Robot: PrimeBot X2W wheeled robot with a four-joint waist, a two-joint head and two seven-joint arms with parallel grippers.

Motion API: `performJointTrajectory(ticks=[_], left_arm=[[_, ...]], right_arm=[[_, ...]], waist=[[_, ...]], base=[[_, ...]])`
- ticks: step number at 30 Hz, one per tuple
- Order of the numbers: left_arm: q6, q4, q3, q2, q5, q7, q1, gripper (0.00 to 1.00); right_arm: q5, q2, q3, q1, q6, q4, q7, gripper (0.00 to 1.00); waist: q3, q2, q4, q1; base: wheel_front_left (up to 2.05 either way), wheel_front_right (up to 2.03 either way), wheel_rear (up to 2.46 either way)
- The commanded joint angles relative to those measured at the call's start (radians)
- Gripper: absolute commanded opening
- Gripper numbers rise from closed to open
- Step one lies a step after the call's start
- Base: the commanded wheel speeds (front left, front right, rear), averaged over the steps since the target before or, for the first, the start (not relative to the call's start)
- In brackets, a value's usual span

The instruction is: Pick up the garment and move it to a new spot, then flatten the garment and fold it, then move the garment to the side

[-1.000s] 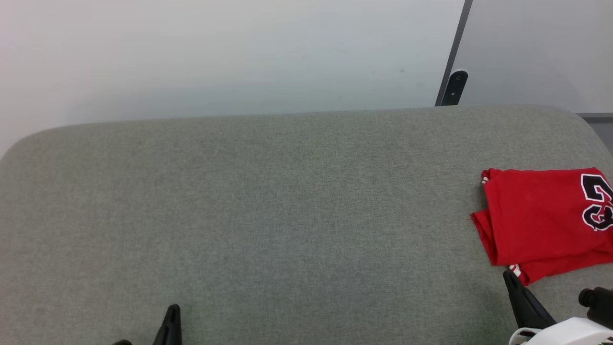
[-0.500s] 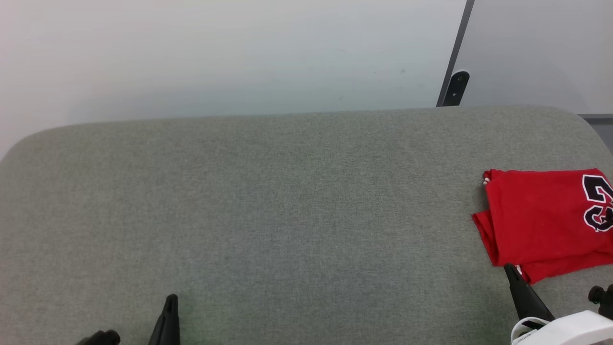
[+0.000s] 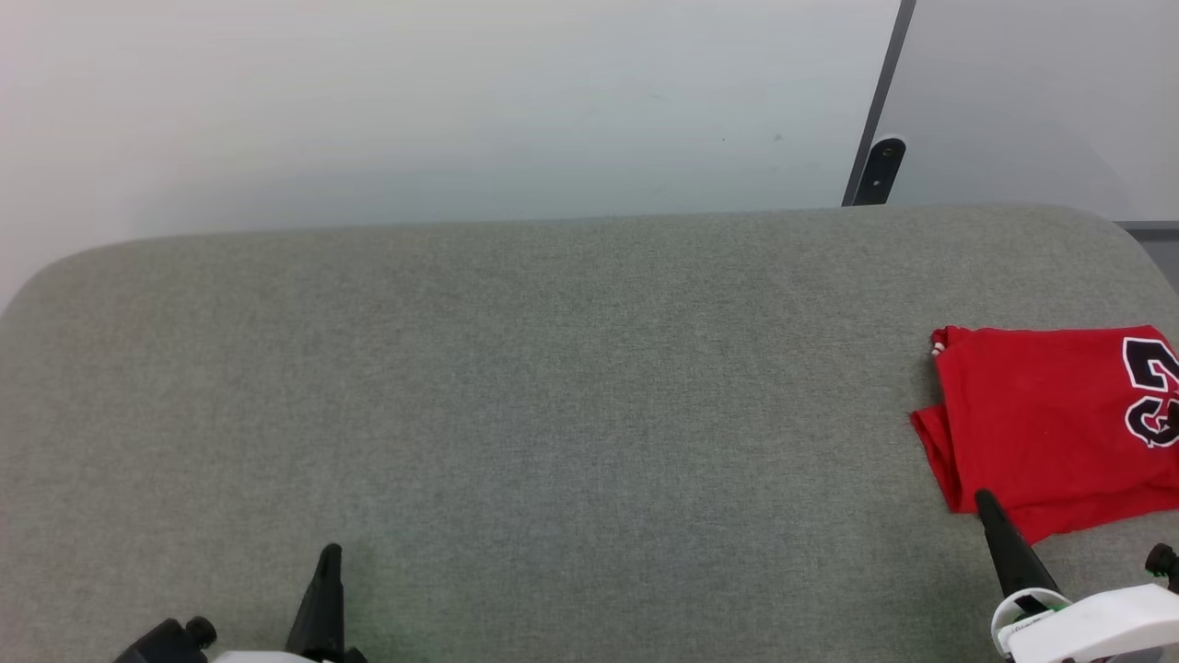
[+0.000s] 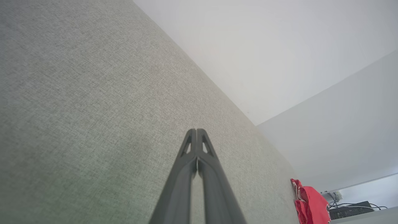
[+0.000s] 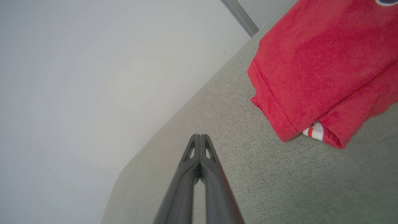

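Note:
The garment [image 3: 1050, 424], a red jersey shirt with black white-outlined lettering, lies folded at the right edge of the grey fabric surface [image 3: 553, 387]. A bit of striped white trim peeks from under its near corner [image 5: 314, 130]. My right gripper [image 3: 987, 502] is shut and empty, its tip well above the table, overlapping the garment's near left corner in the head view; in the right wrist view the garment [image 5: 323, 68] lies up and right of the tip [image 5: 200, 136]. My left gripper [image 3: 330, 552] is shut and empty at the lower left, over bare fabric [image 4: 196, 130]. The garment [image 4: 311, 203] shows far off to its right.
A pale wall [image 3: 442, 101] runs behind the surface, with a dark post and bracket [image 3: 875, 166] at the back right. A black device with cables [image 4: 351, 211] sits beyond the garment in the left wrist view.
Both grippers have crept forward in the head view, the right tip rising toward the garment's near corner. The garment has stayed put.

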State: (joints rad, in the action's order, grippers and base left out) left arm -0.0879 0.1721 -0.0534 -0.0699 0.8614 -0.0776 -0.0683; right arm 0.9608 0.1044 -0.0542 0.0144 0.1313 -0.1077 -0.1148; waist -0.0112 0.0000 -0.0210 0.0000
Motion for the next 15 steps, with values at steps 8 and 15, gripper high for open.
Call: performJointTrajectory(ticks=[8,15], left_arm=[[-0.01,0.001,-0.013,0.001,0.113,0.029,0.04,0.0],[-0.014,0.01,-0.019,0.004,0.193,0.05,0.059,0.0]], right_arm=[[0.1,-0.007,-0.013,-0.037,0.0,-0.011,0.001,0.0],[0.169,-0.013,-0.02,-0.049,0.0,-0.027,0.001,0.0]], waist=[[0.001,0.0,0.002,0.0],[0.002,0.0,0.004,0.0]], base=[[0.0,0.0,0.0],[0.0,0.0,0.0]])
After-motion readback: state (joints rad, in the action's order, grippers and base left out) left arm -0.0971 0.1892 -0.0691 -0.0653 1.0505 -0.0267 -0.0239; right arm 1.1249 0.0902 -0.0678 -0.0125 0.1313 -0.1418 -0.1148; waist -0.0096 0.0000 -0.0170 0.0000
